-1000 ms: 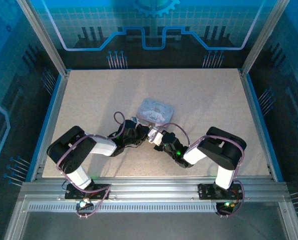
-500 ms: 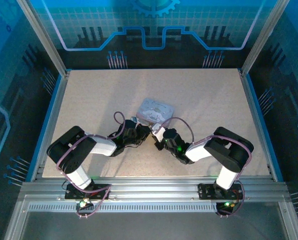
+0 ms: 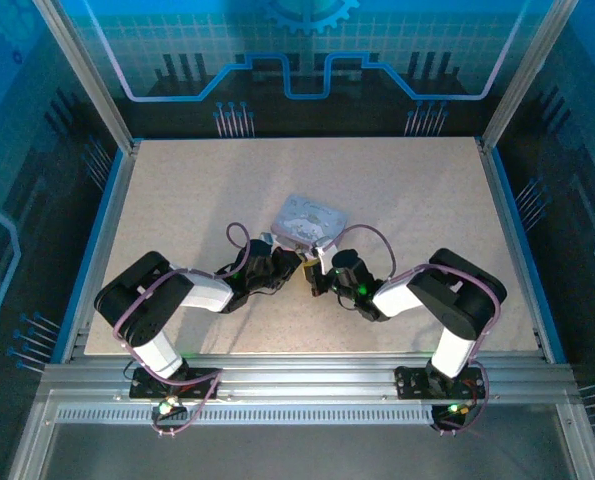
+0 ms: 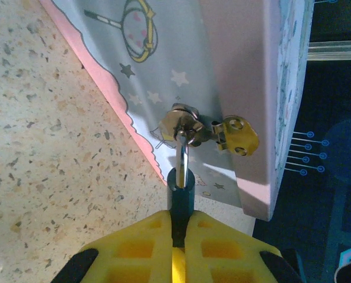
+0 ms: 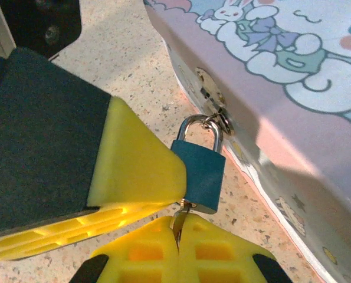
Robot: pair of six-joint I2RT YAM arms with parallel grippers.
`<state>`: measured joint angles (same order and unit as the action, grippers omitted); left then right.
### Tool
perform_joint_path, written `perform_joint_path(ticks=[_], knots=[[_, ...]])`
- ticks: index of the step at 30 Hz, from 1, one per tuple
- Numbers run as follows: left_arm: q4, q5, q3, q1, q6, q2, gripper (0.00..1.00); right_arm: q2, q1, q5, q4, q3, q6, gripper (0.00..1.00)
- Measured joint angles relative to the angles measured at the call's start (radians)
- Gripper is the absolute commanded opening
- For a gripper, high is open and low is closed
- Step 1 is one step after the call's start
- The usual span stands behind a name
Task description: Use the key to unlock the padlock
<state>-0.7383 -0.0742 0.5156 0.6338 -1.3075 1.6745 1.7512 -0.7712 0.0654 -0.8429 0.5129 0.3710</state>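
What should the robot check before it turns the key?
1. Left gripper holding the padlock steady: ok.
2. Right gripper pinching the key: ok.
3. Key in the keyhole under the padlock: looks ok; how deep, cannot tell.
4. Shackle open: not ok, it is shut and hooked through the latch on the box.
5. Room to twist beside the left gripper: cannot tell.

Bright, even light; soft shadows; near foreground perhaps blurred.
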Motion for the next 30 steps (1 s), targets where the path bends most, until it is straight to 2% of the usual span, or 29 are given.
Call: perform_joint_path(ticks=[10,14,21,30], knots=[[-0.008,0.01,0.0,0.0,0.0,0.008,0.12,0.031,0.029,-0.07,-0.043,-0.001,0.124,0.0],[-0.008,0.009,0.0,0.0,0.004,0.009,0.21,0.031,0.031,-0.077,-0.041,-0.001,0.129,0.0],[-0.005,0.006,0.0,0.002,0.0,0.015,0.31,0.031,0.031,-0.089,-0.041,-0.001,0.145,0.0],[0.047,0.006,-0.004,0.002,0.009,-0.002,0.52,0.031,0.031,-0.093,-0.048,-0.001,0.176,0.0]])
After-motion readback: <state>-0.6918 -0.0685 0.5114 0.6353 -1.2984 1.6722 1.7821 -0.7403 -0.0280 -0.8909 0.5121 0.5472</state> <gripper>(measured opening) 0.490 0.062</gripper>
